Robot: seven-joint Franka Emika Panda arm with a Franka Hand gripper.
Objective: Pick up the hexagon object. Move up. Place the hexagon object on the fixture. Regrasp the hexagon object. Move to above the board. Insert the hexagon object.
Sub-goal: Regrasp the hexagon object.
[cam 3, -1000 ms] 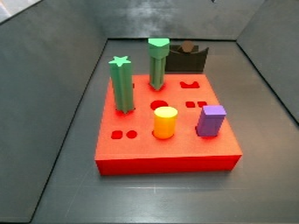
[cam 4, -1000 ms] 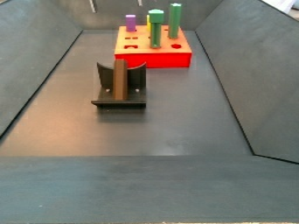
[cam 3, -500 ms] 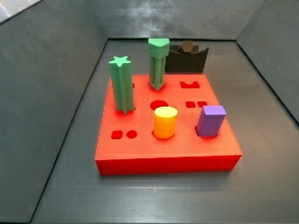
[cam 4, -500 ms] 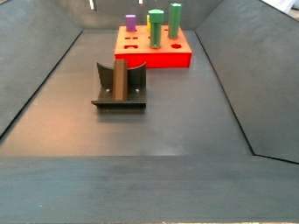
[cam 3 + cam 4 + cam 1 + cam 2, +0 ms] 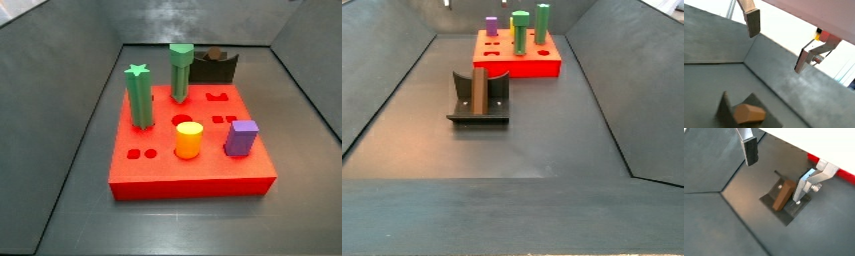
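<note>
Resting on the dark fixture (image 5: pixel 784 203), the hexagon object (image 5: pixel 784 196), a matte brown faceted peg, lies below the gripper (image 5: pixel 777 163), whose flat silver fingers (image 5: pixel 750 150) stand spread and empty above it.

The hand (image 5: pixel 777 168) has silver fingers with dark pads, above the brown hexagon peg (image 5: pixel 783 196) on the black fixture (image 5: pixel 478 98); the slab-like board (image 5: pixel 191 150) is red.
</note>
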